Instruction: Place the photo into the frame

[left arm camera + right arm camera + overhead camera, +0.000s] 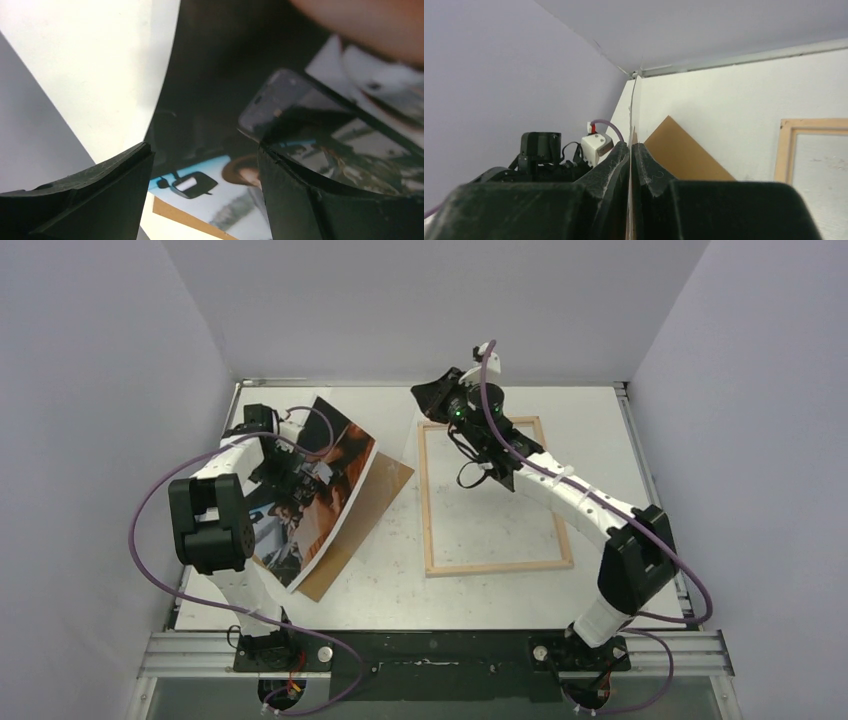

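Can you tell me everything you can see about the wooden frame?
The frame is a thin rectangle of pale wooden slats. It is empty inside, so the white table shows through. It lies flat on the table's right half. The right arm reaches over its far right corner and hides part of it; whether they touch is unclear. The photo is apart from it, to its left.
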Action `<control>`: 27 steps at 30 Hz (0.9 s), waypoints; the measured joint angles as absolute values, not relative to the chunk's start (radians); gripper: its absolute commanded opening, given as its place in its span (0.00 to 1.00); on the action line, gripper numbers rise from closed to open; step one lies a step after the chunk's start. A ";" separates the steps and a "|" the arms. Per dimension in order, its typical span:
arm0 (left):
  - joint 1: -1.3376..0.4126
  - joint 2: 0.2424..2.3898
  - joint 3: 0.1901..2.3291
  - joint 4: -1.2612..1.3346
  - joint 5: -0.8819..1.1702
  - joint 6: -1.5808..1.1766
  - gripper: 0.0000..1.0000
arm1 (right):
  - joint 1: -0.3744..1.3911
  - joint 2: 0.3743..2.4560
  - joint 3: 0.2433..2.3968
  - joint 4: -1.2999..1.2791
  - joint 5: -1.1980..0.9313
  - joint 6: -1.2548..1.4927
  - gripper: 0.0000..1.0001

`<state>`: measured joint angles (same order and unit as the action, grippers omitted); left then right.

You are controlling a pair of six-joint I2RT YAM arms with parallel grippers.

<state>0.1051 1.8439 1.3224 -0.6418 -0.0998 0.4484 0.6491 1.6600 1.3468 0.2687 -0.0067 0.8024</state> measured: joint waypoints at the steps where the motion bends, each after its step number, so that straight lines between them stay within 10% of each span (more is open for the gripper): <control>1: 0.104 1.844 1.312 -0.643 -0.100 0.449 0.78 | 0.645 1.641 1.361 0.239 0.002 0.784 0.05; 5: 0.096 1.843 1.304 -0.646 -0.096 0.448 0.99 | 0.623 1.549 1.417 0.155 0.030 0.718 0.05; 27: -0.048 1.716 1.669 -0.885 0.529 0.271 0.96 | 0.587 1.296 1.592 -0.215 -0.014 0.571 0.05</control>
<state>-0.0483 1.7161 1.6691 -0.8852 0.5285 0.2707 0.5869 1.2961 1.5921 -0.2146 -0.0135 0.5709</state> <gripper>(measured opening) 0.965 0.062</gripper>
